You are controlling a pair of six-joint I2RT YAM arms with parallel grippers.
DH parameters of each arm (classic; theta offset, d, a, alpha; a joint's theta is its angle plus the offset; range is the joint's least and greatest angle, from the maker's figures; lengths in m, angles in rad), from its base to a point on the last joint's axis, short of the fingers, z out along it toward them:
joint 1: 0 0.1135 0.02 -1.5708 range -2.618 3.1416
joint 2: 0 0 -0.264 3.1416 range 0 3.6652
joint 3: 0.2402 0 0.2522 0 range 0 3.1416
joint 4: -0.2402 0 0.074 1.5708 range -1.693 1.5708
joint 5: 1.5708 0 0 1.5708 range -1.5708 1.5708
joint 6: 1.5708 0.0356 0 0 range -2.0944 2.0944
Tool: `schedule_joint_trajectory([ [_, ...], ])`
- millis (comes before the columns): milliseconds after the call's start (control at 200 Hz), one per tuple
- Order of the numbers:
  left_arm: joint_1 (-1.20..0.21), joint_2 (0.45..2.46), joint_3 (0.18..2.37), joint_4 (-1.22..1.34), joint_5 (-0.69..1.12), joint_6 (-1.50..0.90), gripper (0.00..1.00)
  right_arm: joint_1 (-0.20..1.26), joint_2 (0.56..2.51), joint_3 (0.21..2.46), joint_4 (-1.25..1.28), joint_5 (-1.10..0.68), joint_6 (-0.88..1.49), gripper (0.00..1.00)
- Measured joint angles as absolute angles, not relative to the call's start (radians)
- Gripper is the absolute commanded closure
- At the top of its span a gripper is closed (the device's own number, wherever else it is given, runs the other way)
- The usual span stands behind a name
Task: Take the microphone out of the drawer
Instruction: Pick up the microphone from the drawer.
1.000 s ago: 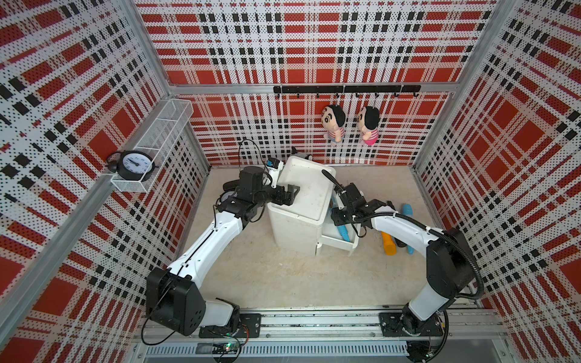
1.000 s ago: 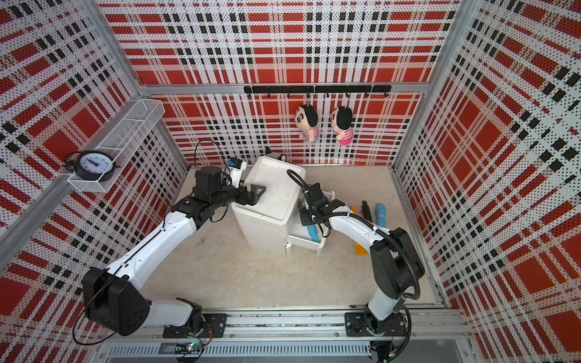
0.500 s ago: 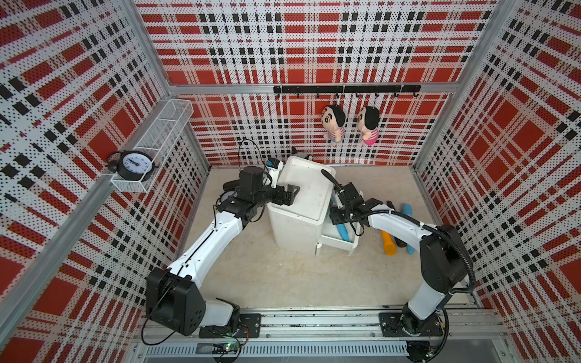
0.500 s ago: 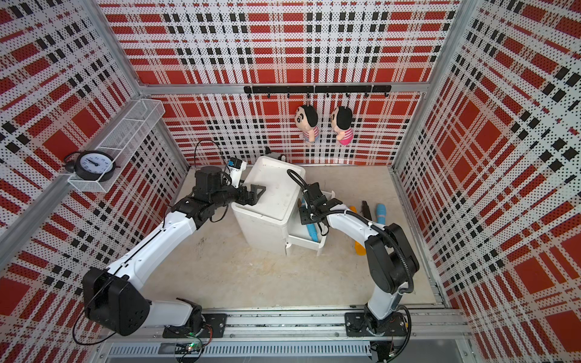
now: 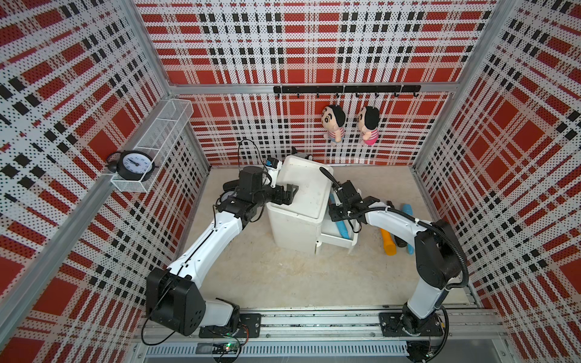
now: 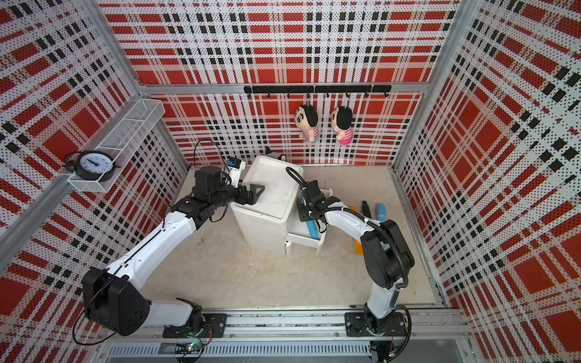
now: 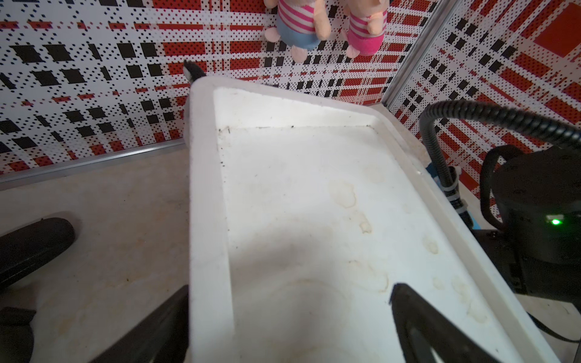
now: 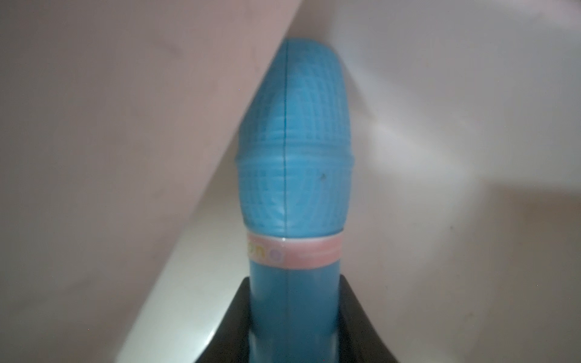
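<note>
A blue microphone (image 8: 295, 163) with a pink band lies in the open drawer (image 5: 338, 240) on the right side of the white cabinet (image 5: 301, 195). In the right wrist view my right gripper (image 8: 294, 283) is shut on its blue handle, one black finger on each side. Both top views show this gripper (image 5: 334, 213) reaching down into the drawer, with the microphone's lower end (image 6: 312, 231) showing below it. My left gripper (image 7: 290, 289) is open at the cabinet's top left edge. One finger is outside the wall and the other is over the top (image 5: 290, 195).
On the floor right of the drawer lie an orange microphone-like toy (image 5: 388, 243), a black one and a light blue one (image 5: 407, 210). Two dolls (image 5: 334, 125) hang on the back wall. A clock (image 5: 133, 162) sits in a wire shelf on the left wall.
The right arm's elbow has swung a little toward the cabinet while its gripper stays in the drawer. The left arm has not moved.
</note>
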State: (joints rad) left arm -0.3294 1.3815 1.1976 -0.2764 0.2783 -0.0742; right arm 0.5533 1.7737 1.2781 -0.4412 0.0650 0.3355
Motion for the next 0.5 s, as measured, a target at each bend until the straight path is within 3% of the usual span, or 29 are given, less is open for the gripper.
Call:
schedule_joint_trajectory([
  [240, -0.329, 1.382, 1.198, -0.276, 0.278, -0.074, 0.02, 0.535, 1.764, 1.262, -0.419, 0.040, 0.353, 1.00],
  [501, -0.329, 1.382, 1.198, -0.276, 0.279, -0.074, 0.02, 0.503, 1.692, 1.200, -0.346, -0.047, 0.399, 1.00],
])
